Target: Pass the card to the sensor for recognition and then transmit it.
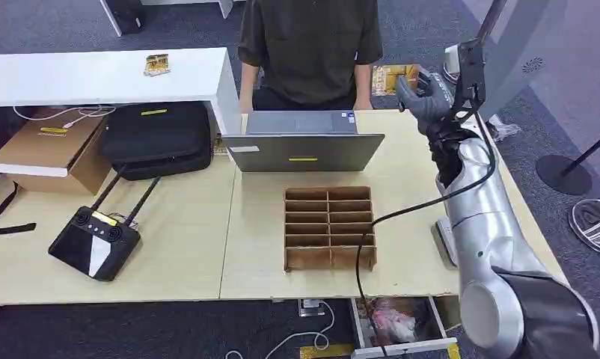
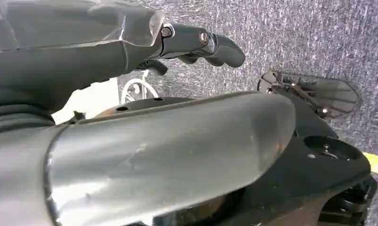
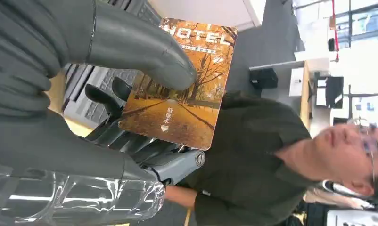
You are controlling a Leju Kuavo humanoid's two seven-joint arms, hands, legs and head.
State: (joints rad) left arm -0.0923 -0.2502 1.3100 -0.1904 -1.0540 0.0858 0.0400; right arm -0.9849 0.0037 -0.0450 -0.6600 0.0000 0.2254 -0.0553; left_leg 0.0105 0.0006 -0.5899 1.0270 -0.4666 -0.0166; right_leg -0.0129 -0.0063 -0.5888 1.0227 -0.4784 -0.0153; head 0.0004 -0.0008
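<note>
My right hand [image 1: 426,101] is raised over the far right corner of the table [image 1: 185,247], level with the person's arm. It pinches an orange hotel card [image 1: 393,77] printed with an autumn tree scene. In the right wrist view the thumb [image 3: 140,52] presses on the card's [image 3: 187,84] face and the darker fingers back it from behind. A flat pale device [image 1: 444,243] lies at the table's right edge, partly hidden by my right arm. My left hand [image 2: 196,42] hangs over grey carpet, fingers loosely extended, holding nothing.
A person in a dark shirt [image 1: 310,45] stands behind a grey laptop [image 1: 303,142]. A cardboard divider tray [image 1: 329,226] sits mid-table. On the left are a black remote controller [image 1: 93,241], a black bag [image 1: 158,138] and a cardboard box [image 1: 50,149].
</note>
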